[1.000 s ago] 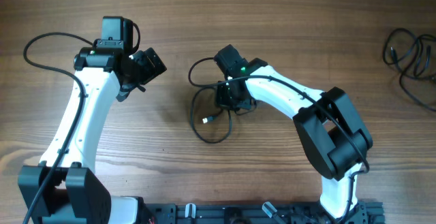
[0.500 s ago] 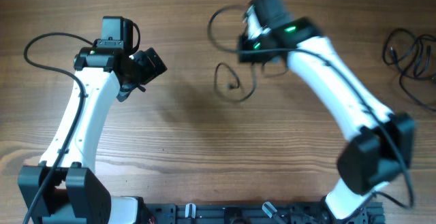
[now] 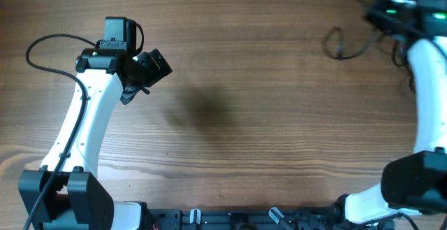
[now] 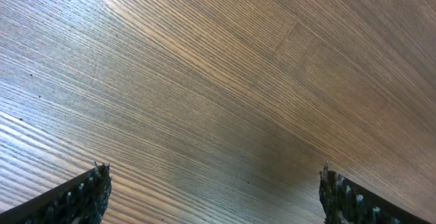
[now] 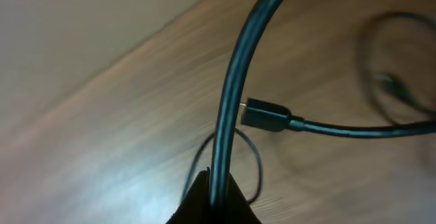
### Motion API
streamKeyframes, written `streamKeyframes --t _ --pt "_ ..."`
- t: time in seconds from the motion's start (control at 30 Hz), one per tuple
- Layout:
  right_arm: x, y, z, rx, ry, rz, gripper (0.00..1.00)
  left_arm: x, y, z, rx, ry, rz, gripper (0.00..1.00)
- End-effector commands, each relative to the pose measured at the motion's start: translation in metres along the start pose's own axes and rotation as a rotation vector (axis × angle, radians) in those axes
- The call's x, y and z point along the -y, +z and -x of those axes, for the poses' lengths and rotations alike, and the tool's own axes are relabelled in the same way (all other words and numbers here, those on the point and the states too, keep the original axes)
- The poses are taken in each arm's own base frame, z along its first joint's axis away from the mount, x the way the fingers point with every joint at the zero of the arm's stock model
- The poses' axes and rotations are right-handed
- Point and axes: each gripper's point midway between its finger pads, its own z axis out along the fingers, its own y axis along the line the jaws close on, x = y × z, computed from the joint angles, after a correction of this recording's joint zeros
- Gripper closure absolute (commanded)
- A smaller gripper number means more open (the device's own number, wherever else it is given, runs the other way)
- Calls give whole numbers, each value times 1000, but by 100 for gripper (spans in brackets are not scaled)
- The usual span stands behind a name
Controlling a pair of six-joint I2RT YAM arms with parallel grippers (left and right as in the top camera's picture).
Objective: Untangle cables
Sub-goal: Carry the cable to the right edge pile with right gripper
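your right gripper is clamped shut on one thin black rubber-sheathed cable. in the right wrist view the cord rises straight out of the pinch at the bottom edge and curves away to the upper right. one small black rectangular plug with a short bright metal tip hangs just beside that cord, and its own lead runs off to the right edge. below it one thin dark loop hangs above the light brown wooden table. one more loop further right is too blurred to read.

from overhead, the right gripper sits at the far right corner of the table, blurred. one cable trails from it to the left and ends in one small curl in the air above the wood. you can also see a few dark strands just beside the white right arm. the arm covers most of them, so you cannot count them.

your left gripper stands wide open and holds nothing. two black ridged fingertips show in the bottom corners of its camera, with wood grain between them. the white left arm is on the left side of the table, well apart from every cable.
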Motion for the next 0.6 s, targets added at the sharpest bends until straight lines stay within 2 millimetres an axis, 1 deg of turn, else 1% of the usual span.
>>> streamKeyframes --t 0.0,0.07,0.1,0.2,0.27,0.3,0.33,0.43,0.47,0.57 --pt "48 -40 39 109 283 -10 96 2 -2 1 3 -12 -13 0" --pt "83 -48 53 152 420 -48 96 2 -2 1 3 -12 -13 0" --pt "108 -54 61 183 522 -74 96 2 -2 1 3 -12 -13 0" --pt "146 -64 75 251 634 -107 96 2 -2 2 3 -13 -13 0" --pt "170 -72 84 295 668 -133 96 2 -2 2 3 -13 -13 0" --pt "178 -75 85 307 680 -148 96 2 -2 2 4 -12 -14 0" --pt "185 -76 85 312 691 -164 96 2 -2 2 4 -12 -14 0" --pt "202 -72 72 295 731 -236 96 3 -2 2 6 -12 -16 0" --pt "209 -68 65 283 749 -271 96 3 -2 2 5 -12 -16 0" --pt "226 -51 36 216 819 -359 96 4 -2 1 -1 -12 -25 0"
